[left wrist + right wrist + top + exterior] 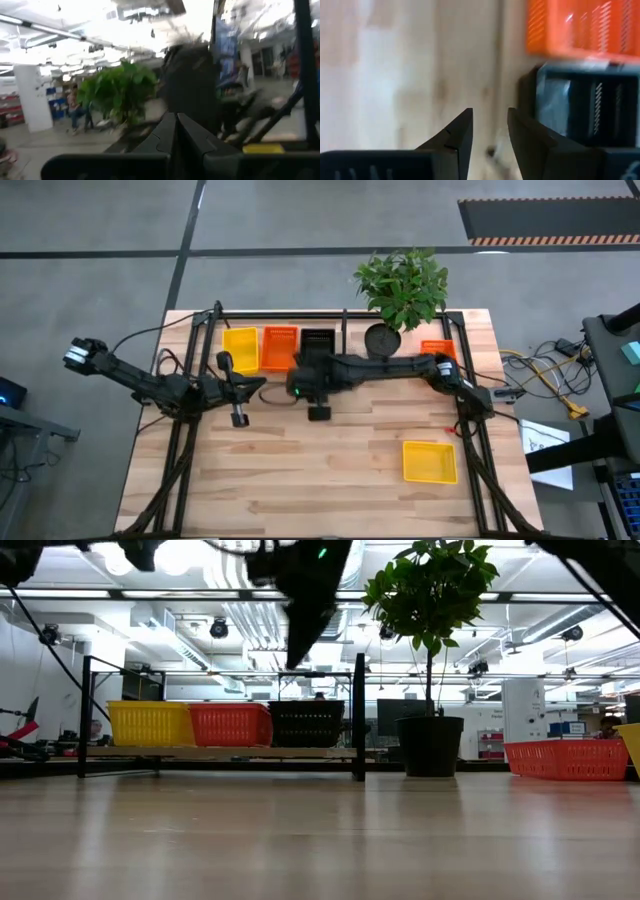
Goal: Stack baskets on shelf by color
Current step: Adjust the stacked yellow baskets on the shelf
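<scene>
Three baskets stand side by side on the pale shelf board [215,752] at the table's far edge: a yellow basket [240,348] [150,723], an orange basket [279,348] [230,724] and a black basket [317,340] [307,723]. My right gripper [318,412] [490,116] hangs over the bare tabletop just in front of the black basket [590,110], open and holding nothing. My left gripper [239,418] [175,116] is shut and empty, above the table in front of the yellow basket.
A loose yellow basket [430,461] lies on the table near its right front. Another orange basket [437,348] [565,758] sits at the far right, beside the black plant pot [382,338] [430,745]. Black shelf rods [360,715] frame the sections.
</scene>
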